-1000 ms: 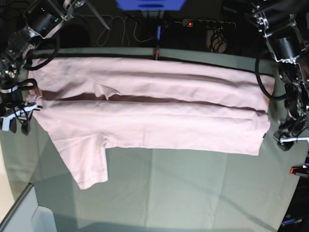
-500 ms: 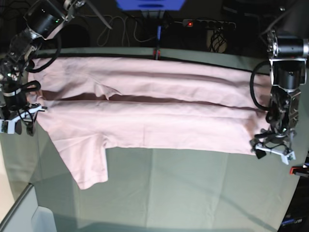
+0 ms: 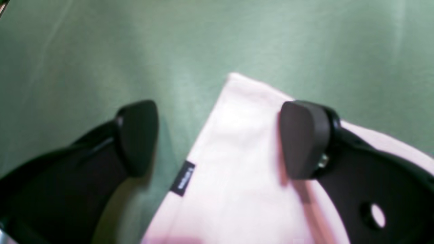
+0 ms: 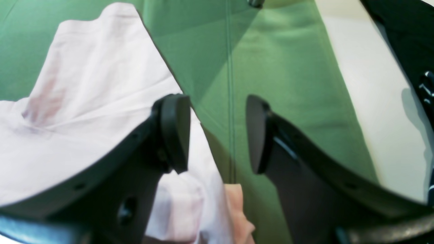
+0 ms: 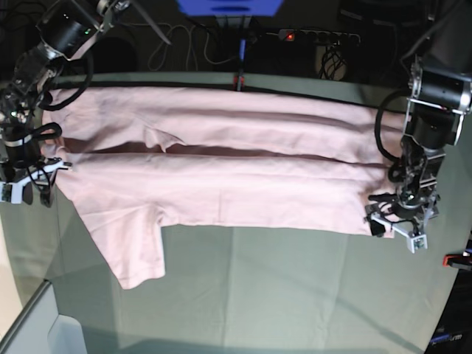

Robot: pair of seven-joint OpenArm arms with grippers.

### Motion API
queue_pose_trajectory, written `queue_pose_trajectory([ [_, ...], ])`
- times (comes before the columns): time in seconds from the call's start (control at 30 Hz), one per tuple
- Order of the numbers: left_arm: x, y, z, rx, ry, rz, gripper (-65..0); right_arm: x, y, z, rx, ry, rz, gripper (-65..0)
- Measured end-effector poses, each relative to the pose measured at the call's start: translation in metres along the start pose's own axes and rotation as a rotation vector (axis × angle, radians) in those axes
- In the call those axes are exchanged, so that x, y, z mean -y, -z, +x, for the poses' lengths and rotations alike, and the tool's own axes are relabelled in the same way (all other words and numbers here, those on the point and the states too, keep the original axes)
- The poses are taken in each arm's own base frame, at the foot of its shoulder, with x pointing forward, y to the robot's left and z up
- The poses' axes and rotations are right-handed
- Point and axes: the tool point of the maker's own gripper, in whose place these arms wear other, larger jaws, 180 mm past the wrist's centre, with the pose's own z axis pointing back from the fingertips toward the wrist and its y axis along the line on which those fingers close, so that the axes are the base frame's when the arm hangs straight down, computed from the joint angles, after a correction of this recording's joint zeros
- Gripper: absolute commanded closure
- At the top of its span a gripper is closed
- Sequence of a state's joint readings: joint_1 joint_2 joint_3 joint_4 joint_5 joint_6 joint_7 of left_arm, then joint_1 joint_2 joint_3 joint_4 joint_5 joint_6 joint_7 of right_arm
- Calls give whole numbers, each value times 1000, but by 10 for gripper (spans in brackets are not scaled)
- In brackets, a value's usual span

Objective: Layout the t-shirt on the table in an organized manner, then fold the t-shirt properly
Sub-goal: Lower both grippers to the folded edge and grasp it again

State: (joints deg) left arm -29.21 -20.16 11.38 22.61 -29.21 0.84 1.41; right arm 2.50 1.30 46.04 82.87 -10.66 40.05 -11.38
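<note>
A small black label on the t-shirt hem is unreadable; both hands, left and right, gape empty, straddling its edges.

A: What colour was the t-shirt?

B: Pale pink all over, plain on the side showing, with a small black label carrying tiny white lettering at its hem.

A: And the table?

B: Muted grey-green cloth, faintly creased, brighter green in the wrist views. A red-orange clamp sat at its edge.

A: The grippers?

B: Matte black fingers.
</note>
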Motion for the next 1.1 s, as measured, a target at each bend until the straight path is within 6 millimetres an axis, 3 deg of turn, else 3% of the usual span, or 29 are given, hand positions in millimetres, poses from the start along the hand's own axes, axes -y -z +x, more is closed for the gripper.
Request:
queue_pose_trajectory([
  [0.13, -2, 0, -2, -4, 1, 3, -529, 0, 0, 0, 1, 0, 0, -270],
  [0.33, 0, 0, -4, -6, 0, 1, -314, -1, 0, 0, 1, -1, 2, -270],
  [0.57, 7, 0, -5, -5, -3, -9, -221, 0, 1, 2, 5, 0, 1, -270],
  [0.7, 7, 0, -5, -5, -3, -10, -24, 1, 1, 3, 6, -4, 0, -270],
  [0.73, 7, 0, -5, -4, -3, -10, 0, 1, 1, 3, 6, -4, -1, -270],
  [0.93, 7, 0, -5, -5, -5, -11, -1, -3, 8, 17, 35, -7, 10, -274],
  [1.1, 10, -1, 0, 7, -6, -22, -1, -28, 20, 33, 62, -40, 77, -274],
])
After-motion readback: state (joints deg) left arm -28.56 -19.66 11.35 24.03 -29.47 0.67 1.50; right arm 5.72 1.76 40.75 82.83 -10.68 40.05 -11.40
